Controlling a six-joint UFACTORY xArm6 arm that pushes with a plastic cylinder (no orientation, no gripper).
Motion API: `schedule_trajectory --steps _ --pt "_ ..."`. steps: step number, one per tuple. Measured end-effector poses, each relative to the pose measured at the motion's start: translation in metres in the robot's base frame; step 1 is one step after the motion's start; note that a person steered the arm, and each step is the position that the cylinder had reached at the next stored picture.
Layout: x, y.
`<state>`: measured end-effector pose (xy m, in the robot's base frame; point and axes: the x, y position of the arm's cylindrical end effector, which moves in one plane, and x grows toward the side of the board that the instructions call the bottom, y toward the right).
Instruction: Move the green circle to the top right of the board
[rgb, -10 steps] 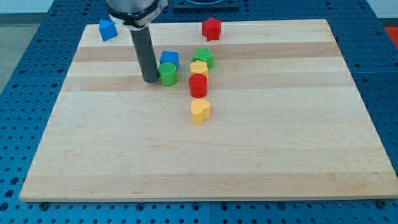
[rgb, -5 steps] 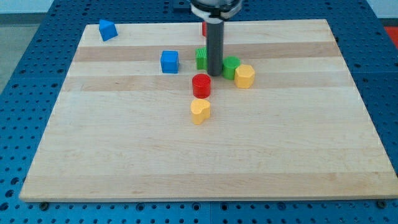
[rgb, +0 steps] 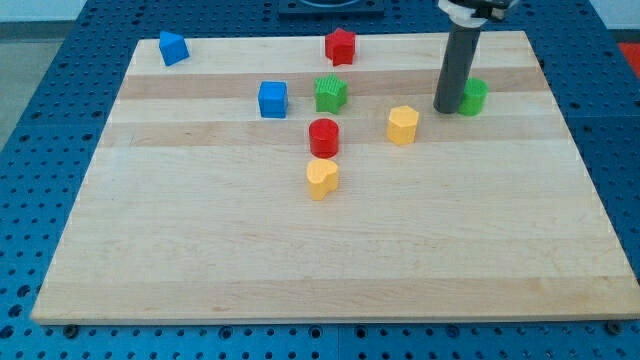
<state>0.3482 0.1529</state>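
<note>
Green circle (rgb: 473, 97) sits toward the board's (rgb: 300, 250) right, below its top right corner, touching my tip (rgb: 446, 108) on the view's left. I have no jaws, just 1 rod, gripping nothing. To finish well, I should get under the circle and push up-right, centred so it doesn't slip.

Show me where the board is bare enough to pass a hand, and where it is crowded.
Bare: everything below the lower yellow block, and the view's right side below the green circle, which my tip touches from the left. Crowded: the cluster of blue cube, green star, red cylinder and upper yellow block.
</note>
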Motion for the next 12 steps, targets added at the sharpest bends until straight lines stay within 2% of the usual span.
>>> schedule_trajectory --steps 5,9,12 --pt "0.022 0.046" --pt "-0.055 0.049" --pt "-0.094 0.052"
